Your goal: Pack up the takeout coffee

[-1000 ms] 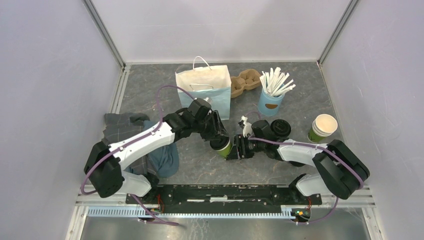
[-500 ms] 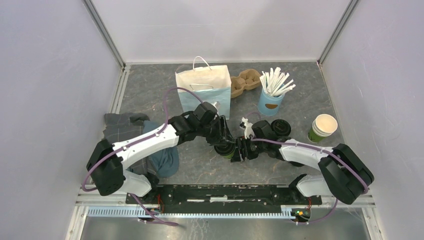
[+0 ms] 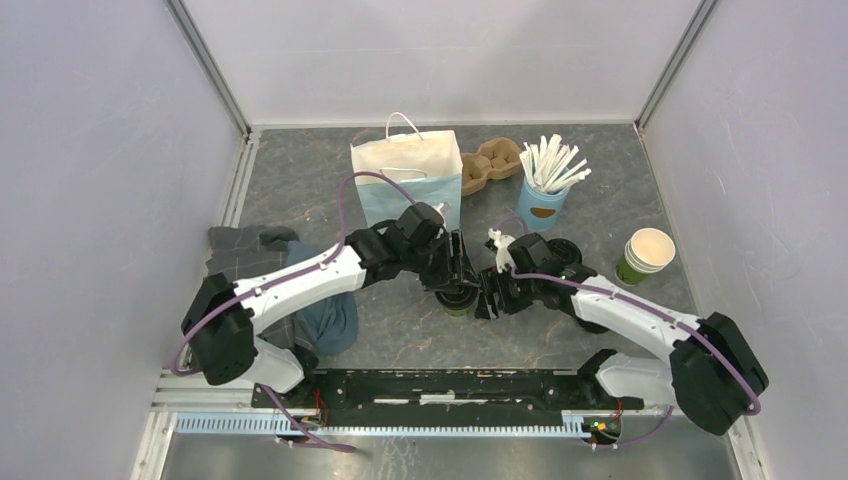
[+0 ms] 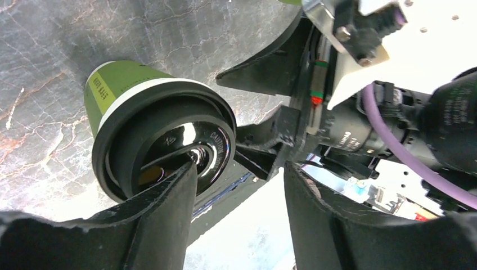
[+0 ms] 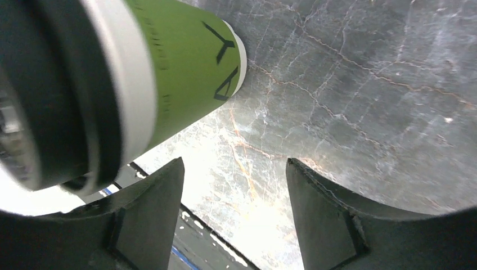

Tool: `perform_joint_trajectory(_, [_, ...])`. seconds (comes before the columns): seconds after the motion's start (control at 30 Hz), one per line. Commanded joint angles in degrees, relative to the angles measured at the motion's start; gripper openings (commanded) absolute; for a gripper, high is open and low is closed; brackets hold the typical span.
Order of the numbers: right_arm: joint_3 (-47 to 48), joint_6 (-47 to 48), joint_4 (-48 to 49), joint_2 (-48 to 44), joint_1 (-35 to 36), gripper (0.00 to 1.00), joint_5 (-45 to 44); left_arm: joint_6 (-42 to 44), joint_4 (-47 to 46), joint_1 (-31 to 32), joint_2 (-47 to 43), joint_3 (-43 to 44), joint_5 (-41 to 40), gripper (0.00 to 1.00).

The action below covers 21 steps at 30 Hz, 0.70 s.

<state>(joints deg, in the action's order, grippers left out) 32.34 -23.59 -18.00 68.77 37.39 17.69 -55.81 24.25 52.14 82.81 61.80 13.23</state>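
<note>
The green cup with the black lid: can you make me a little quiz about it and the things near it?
1. True or false: the takeout coffee is already inside the bag.
2. What holds the white sticks? A. the light-blue cup B. the bag C. the takeout coffee
3. Fill in: the left gripper and the right gripper are both ____.
Key: 1. false; 2. A; 3. open
</note>
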Motion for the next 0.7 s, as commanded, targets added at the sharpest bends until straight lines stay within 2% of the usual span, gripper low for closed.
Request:
perform_joint_trajectory(0.0, [5.79, 5.34, -8.72, -3.67, -0.41, 0.75, -2.69, 3.73, 1.05, 0.16, -0.17, 3.38, 0.84, 0.66])
perform_joint_trajectory(0.23, [11.69, 10.75, -14.77, -7.87, -8.35, 0.83, 9.84, 3.71, 3.13, -0.43, -5.88, 3.19, 0.03, 0.7])
perform_joint_trajectory(0.3, [13.42, 10.71, -14.69, -7.74, -11.43, 0.86, 14.82, 2.64, 3.26, -1.28, -7.32, 1.48, -0.02, 0.67])
perform_joint_trajectory(0.37, [13.76, 9.19, -11.87, -6.59, -14.77, 0.87, 22.6, 1.02, 2.6, -3.51, -8.81, -1.74, 0.87, 0.65])
perform_joint_trajectory(0.43, [14.2, 7.79, -9.16, -4.01, -16.88, 0.88, 27.93, -0.83, 0.61, -5.62, -11.01, -4.86, 2.56, 0.68])
perform_joint_trajectory(0.53, [13.23, 3.38, -2.24, -0.36, -17.32, 0.88, 33.26, -3.64, -4.57, -8.45, -12.55, -9.9, 6.31, 0.71])
perform_joint_trajectory(0.67, [9.79, -4.64, 11.44, 3.25, -17.8, 0.84, 37.74, -4.77, -7.82, -10.19, -11.46, -12.52, 9.21, 0.66])
